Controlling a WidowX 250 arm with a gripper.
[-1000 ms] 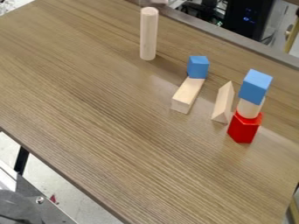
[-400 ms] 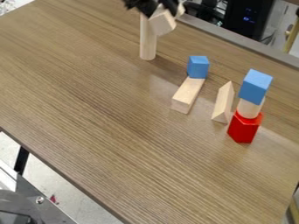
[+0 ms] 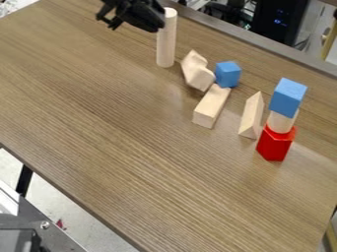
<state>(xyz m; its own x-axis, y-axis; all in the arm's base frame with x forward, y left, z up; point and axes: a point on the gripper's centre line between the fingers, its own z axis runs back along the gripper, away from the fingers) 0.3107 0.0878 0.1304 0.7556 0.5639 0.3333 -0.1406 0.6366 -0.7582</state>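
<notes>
You are hanging the gripper (image 3: 135,15) over the upper-left part of the desk (image 3: 125,138), just beside the tall peg (image 3: 166,42); you cannot tell whether it is touching. It is holding nothing that you can see, but you cannot tell whether it is standing wide or narrow. The peg is standing upright near the far edge.

Toward the desk's middle from the peg, the notched block (image 3: 198,75) is lying at a slant, its lower end coming close to the plank (image 3: 212,105) and the small blue cube (image 3: 227,74). You are seeing little room among these three: the cube is sitting at the plank's far end, and contact there is hard to judge. The plank is pointing its other end toward the near edge.

To the right, the wedge (image 3: 252,118) is lying between the plank and the stack, with narrow gaps on both sides. The stack is rising from a red block (image 3: 275,143) through a short cylinder (image 3: 281,122) to a larger-looking blue block (image 3: 288,97).

You are getting the widest stretch of wood between this group and the near edge, running toward the left edge.
</notes>
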